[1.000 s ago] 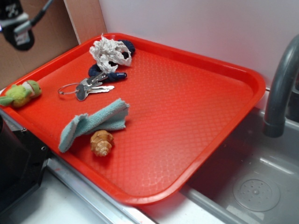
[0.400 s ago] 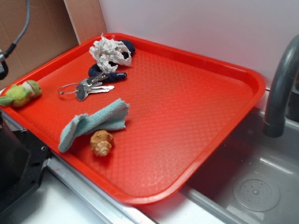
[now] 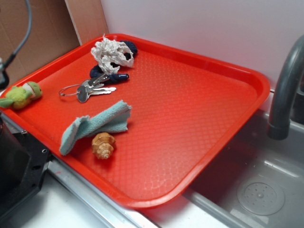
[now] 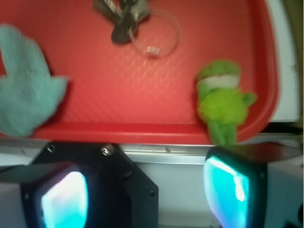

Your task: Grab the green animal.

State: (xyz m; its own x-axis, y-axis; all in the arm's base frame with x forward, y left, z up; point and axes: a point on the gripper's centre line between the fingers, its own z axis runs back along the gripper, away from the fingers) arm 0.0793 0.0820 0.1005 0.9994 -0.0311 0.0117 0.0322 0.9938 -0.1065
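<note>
While the fingers (image 4: 142, 190) sit wide and empty, line up first.
Centre over the green animal (image 4: 222, 102) on the tray (image 4: 142, 130) rim, then drop straight down.

Red tray (image 3: 199, 71) w/ keys (image 3: 90, 89), teal cloth (image 3: 97, 124), seashell (image 3: 103, 145), maybe crumpled paper (image 3: 109, 53).

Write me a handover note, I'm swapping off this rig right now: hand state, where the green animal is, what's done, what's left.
Hand: open, empty; both fingers show at the wrist view's bottom, off the tray's near rim.
Green animal: lying at the red tray's edge, partly over the rim, beside the key ring. Teal cloth is apart from it.
Done: nothing grasped.
Left: line up over the animal, descend, close, lift.
</note>
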